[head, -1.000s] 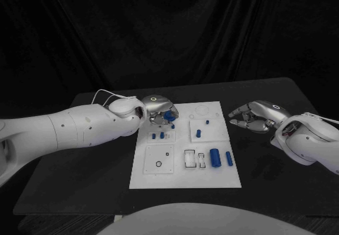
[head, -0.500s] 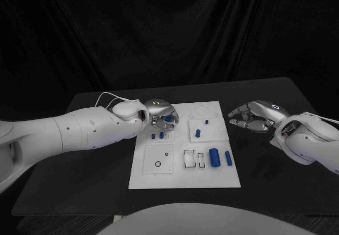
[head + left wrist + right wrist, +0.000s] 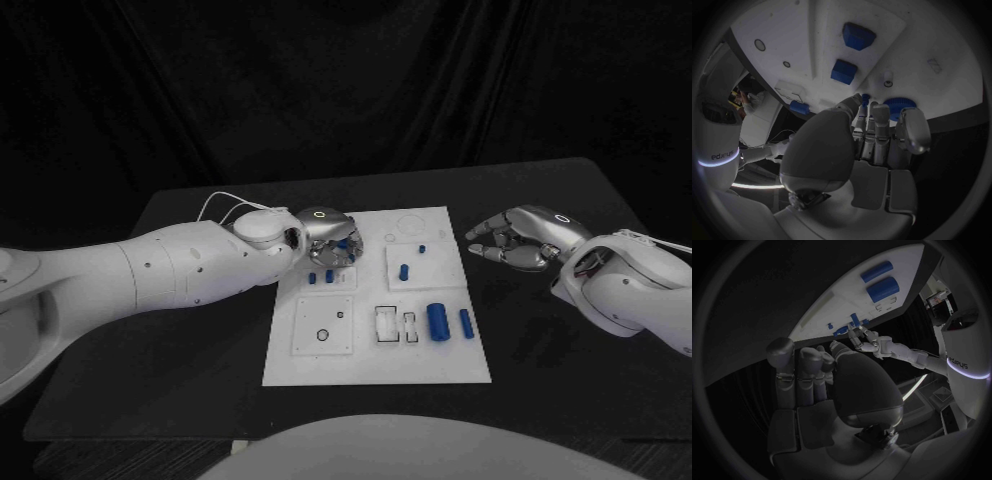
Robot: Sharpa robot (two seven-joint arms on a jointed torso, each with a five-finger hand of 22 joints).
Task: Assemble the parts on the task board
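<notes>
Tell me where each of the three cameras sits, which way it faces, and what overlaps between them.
Head view: on the robot's head, looking down at the task board; both white arms enter, left hand at the board's far left, right hand beside its right edge.
Left wrist view: behind the left hand, facing the board and blue parts.
Right wrist view: behind the right hand, facing the board edge-on.
Shared: the right wrist view also catches the left hand; every view shows the board.
</notes>
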